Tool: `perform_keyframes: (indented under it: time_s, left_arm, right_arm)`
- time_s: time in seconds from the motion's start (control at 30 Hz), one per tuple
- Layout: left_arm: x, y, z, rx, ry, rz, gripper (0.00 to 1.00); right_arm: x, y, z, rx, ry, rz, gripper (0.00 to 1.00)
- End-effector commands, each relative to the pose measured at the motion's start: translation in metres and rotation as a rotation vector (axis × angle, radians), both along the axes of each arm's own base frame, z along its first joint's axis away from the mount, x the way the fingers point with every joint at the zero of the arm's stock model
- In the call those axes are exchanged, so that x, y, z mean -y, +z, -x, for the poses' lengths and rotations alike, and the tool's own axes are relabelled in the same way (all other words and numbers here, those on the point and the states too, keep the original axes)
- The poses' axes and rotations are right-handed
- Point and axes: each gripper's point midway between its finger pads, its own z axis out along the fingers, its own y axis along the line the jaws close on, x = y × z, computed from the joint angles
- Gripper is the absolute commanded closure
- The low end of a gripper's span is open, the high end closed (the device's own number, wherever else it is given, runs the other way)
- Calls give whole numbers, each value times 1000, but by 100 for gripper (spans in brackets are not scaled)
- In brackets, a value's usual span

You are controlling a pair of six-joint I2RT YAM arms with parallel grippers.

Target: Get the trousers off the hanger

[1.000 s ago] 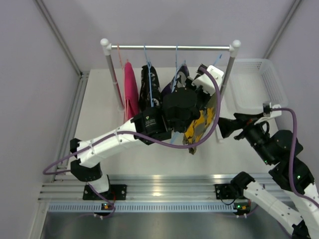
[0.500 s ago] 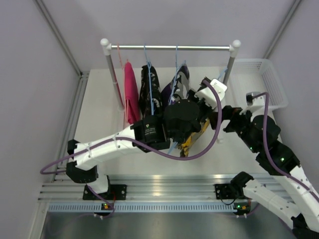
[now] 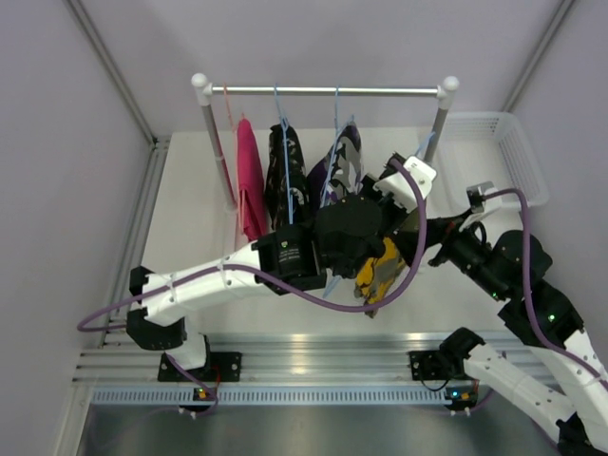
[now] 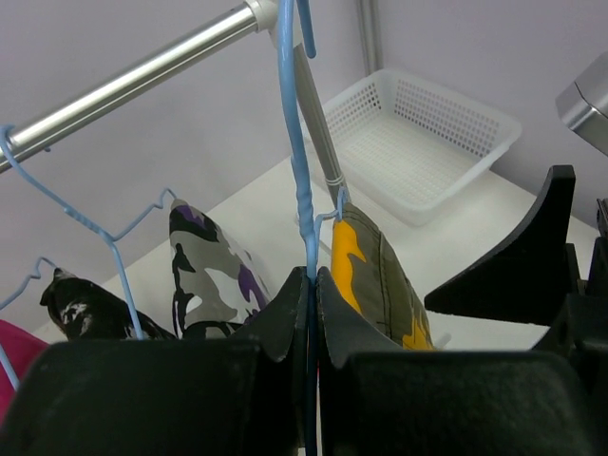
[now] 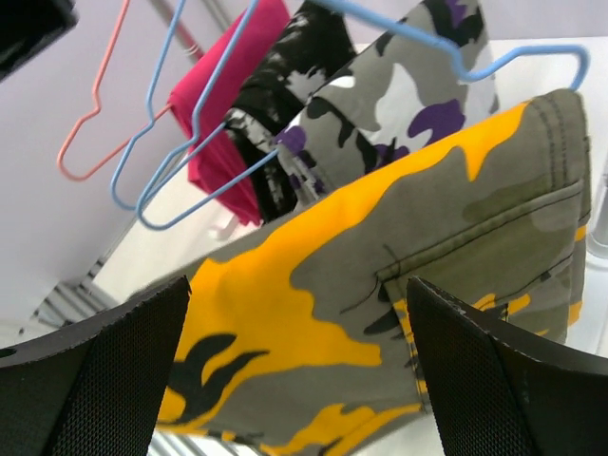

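The yellow-olive camouflage trousers (image 3: 383, 271) hang on a blue hanger (image 4: 299, 171) whose wire neck is pinched in my left gripper (image 4: 314, 283), which is shut on it just below the rail (image 3: 323, 90). My right gripper (image 5: 296, 294) is open, close up to these trousers (image 5: 380, 313) from the right; the cloth fills the gap in front of its fingers. On the rail hang the pink trousers (image 3: 249, 176), the black-and-white trousers (image 3: 285, 171) and the purple camouflage trousers (image 3: 347, 157). From above, my left wrist hides its own fingers.
A white basket (image 3: 494, 161) sits at the back right beyond the rack's right post (image 3: 437, 128). The rack's left post (image 3: 217, 152) stands at the back left. Both arms crowd the space under the right half of the rail.
My right arm has moved slightly left beside the yellow-olive trousers. My left gripper has kept its hold on the hanger and shifted the trousers slightly toward the near side.
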Motion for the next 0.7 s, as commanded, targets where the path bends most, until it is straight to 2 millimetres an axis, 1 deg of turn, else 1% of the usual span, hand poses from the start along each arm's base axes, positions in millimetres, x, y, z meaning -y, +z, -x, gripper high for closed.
perform_keyframes:
  time_s: [0.0,0.03,0.07,0.13,0.23,0.33,0.4,0.43,0.47,0.5,0.53,0.6,0.67]
  left_arm:
    - [-18,64,-4,65,64,243,100]
    - [-19,64,-5,70,72,242,100]
    - [-14,64,-7,75,79,253,100]
    - [-10,65,-9,87,94,252,100]
    - [1,66,-12,92,97,267,100]
    - [14,62,-16,90,113,279,100]
    - [13,65,-18,87,142,307,100]
    - [18,60,-21,86,158,302,100]
    - [18,59,-22,87,174,307,100]
    - [14,63,-24,87,199,325,100]
    - [19,58,-26,87,207,316,100]
    - [17,59,-28,91,232,324,100]
    - [16,60,-31,102,256,326,100]
  right_arm:
    - [-16,5,18,24,144,15,5]
    - [-18,4,20,23,158,23,5]
    - [-20,1,21,23,177,37,5]
    - [-22,-1,24,17,202,48,5]
    - [-24,-5,26,20,224,68,7]
    - [-24,-8,26,20,230,79,8]
    - [-24,-9,26,19,228,88,8]
    - [-22,-11,25,17,219,92,8]
    - [-21,-12,24,20,211,98,8]
    - [-18,-13,21,20,189,106,8]
    - [-16,-17,21,12,180,114,8]
    - [-15,-23,19,8,170,130,8]
    - [-14,-35,15,-8,154,143,8]
